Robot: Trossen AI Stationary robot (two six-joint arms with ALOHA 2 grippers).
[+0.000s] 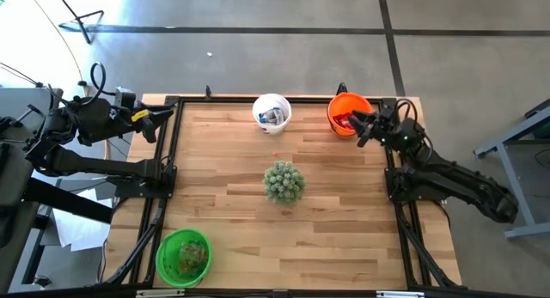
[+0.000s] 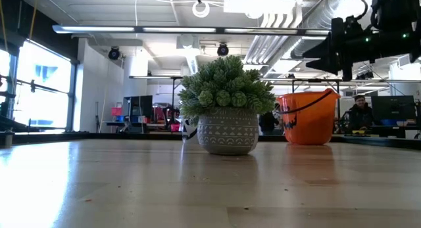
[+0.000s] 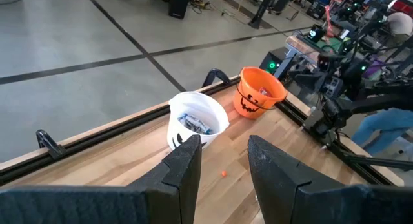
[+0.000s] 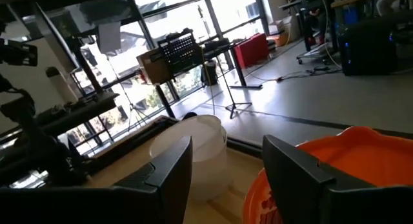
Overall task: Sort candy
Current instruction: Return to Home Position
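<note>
Orange candy on the tabletop seems tiny, light, slippery — pinch its middle. Left pincer and right pincer gape empty.

Wooden table bearing white bucket, orange bucket, green bucket, potted plant, tiny orange candy

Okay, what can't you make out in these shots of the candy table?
1. Low view: the white bucket is mostly hidden behind the plant.
2. High view: candy in the green bucket is too small to tell apart.
3. Right wrist view: the orange bucket is cut off by the edge and fingers of the right gripper.
4. Left wrist view: an orange speck is too small to identify.
</note>
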